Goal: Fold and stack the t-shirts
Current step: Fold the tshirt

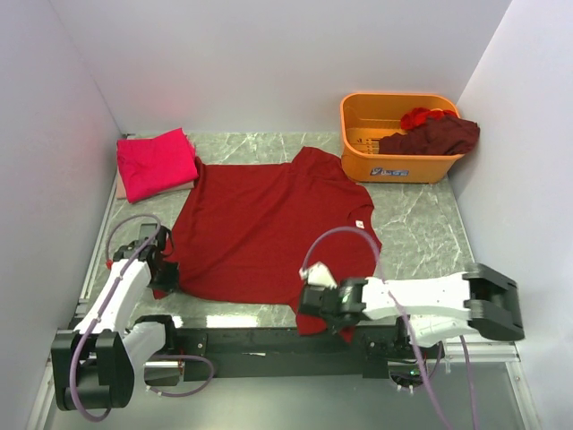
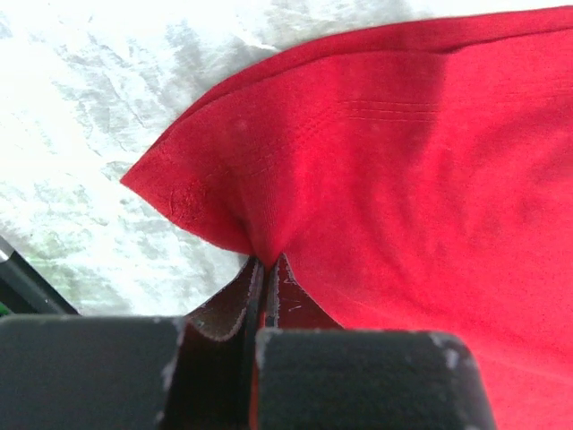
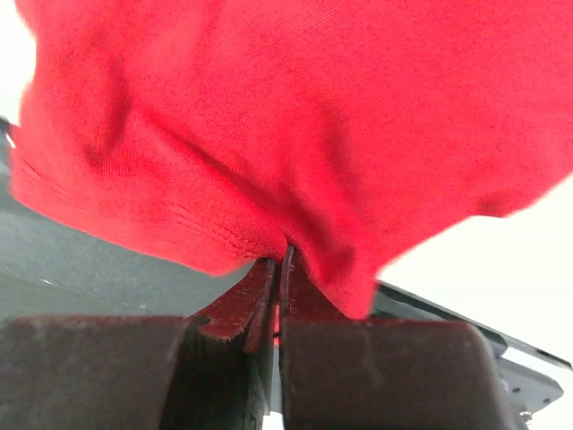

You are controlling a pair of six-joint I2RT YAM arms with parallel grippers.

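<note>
While I look from above, the dark red shirt (image 1: pixel 269 224) lies spread on the worktop (image 1: pixel 412 224), its near left corner at the left tool (image 1: pixel 166 273), its near edge at the right tool (image 1: pixel 311 305). Left wrist view: clamped on the hem. Right wrist view: clamped likewise.

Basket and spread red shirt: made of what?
The basket looks like moulded plastic: smooth, rigid orange walls, slight sheen. The shirt looks like soft knit cloth, matte: fine weave, stitched hem, puckers where pinched.
</note>
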